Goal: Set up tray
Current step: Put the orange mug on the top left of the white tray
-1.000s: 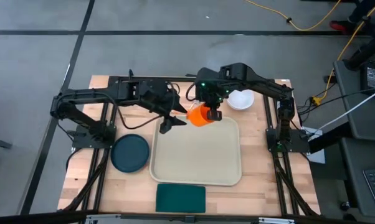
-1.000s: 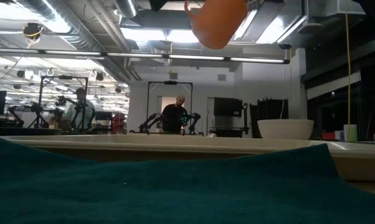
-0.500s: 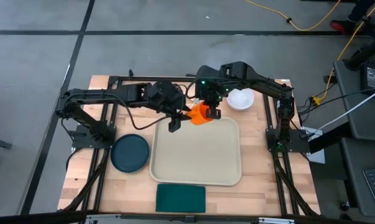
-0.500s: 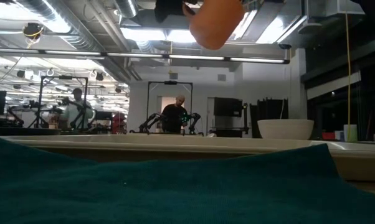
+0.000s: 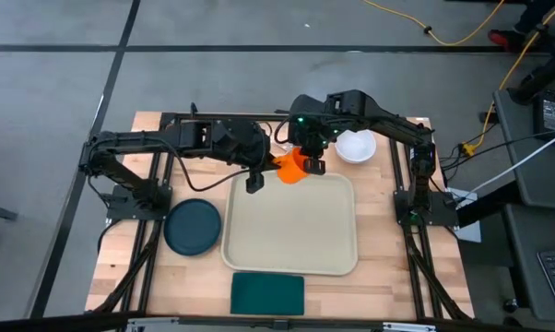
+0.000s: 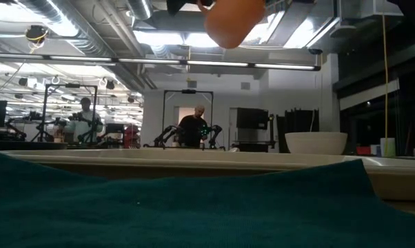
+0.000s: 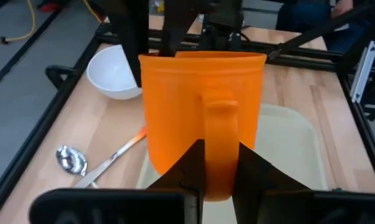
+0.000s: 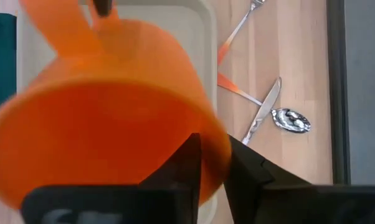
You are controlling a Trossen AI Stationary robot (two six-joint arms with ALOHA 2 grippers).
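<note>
Here, going from the left of the light wooden desk (image 5: 130,267), a round dark teal plate (image 5: 193,227) lies just beside the large cream-beige rectangular plastic tray (image 5: 291,226), which sits flat at the desk's middle with nothing on it. A small dark green rectangular napkin (image 5: 267,293) lies just in front of the tray's near edge.

The left gripper (image 5: 253,182) reaches in over the tray's far left corner. In the left wrist view its jaws stand narrowly parted, one to each side of the handle of an orange plastic mug (image 7: 203,118), the fingers (image 7: 190,167) right against it.

The right gripper (image 5: 312,166) is letting go of the same mug in the air above the tray's far edge, jaws opening around its rim with one finger (image 8: 184,163) inside the mouth.

Beyond, on bare wood, lie a fork (image 8: 240,26), a knife (image 8: 263,109) and a shiny spoon (image 8: 290,119); a white bowl (image 5: 356,147) stands farthest right.
</note>
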